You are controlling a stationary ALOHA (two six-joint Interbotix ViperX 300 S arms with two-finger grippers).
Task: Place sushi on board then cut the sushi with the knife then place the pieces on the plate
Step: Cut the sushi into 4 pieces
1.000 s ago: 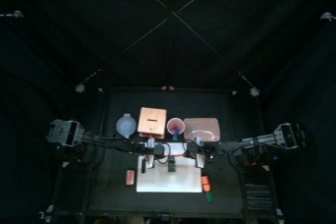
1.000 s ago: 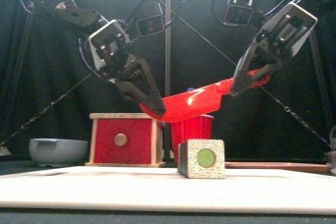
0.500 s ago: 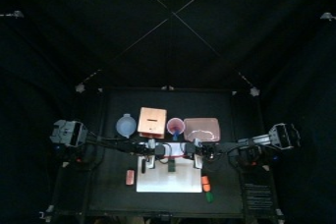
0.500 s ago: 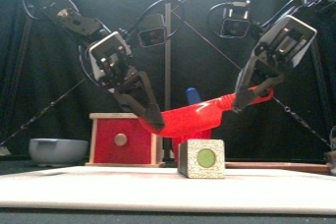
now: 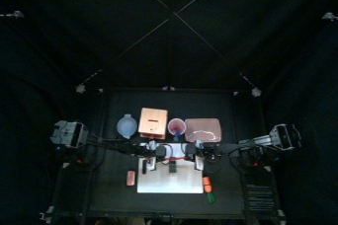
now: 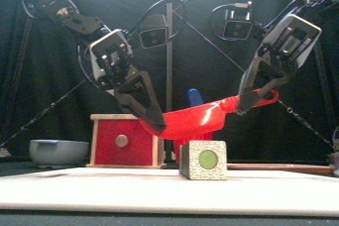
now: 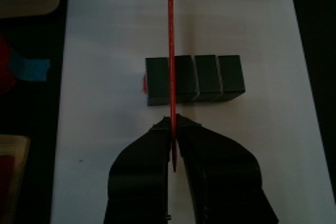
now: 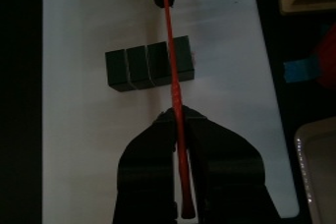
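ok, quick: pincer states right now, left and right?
Left pincer: shut on the red knife.
Right pincer: shut on the same red knife, at its other end.

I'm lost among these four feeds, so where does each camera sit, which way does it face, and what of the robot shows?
Top view: high overhead, looking down on the table; both arms reach over the white board.
Front view: table height, front edge, looking level; left gripper and right gripper hold the red knife above the sushi roll.
Left wrist view: on the left arm, looking down past its shut jaws.
Right wrist view: likewise on the right arm.
Both wrist views share knife, roll and board.
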